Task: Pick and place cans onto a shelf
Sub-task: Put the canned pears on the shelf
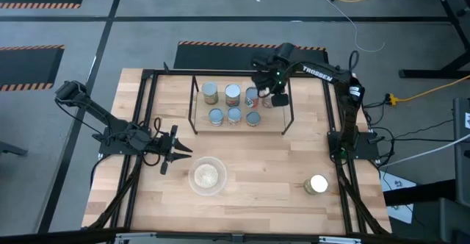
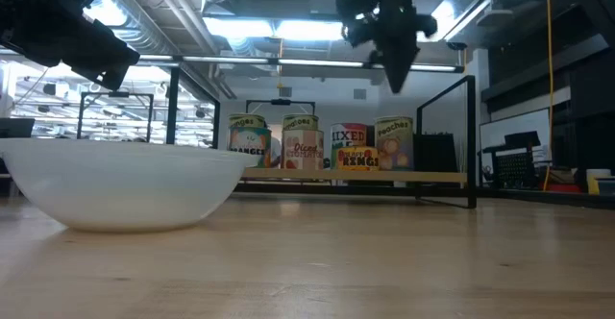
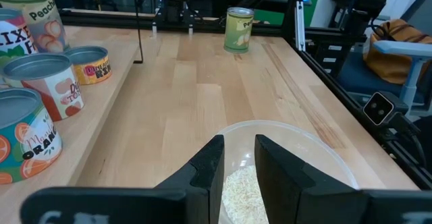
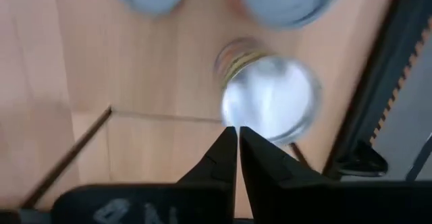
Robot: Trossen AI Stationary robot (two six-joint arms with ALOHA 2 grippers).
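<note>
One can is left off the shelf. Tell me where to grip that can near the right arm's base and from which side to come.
Grip the lone can across its round side wall, just below the shiny top, coming straight down from above. It stands upright on the table with open space all round, so the fingers can likely straddle it. The right gripper is over the shelf, fingers closed.
</note>
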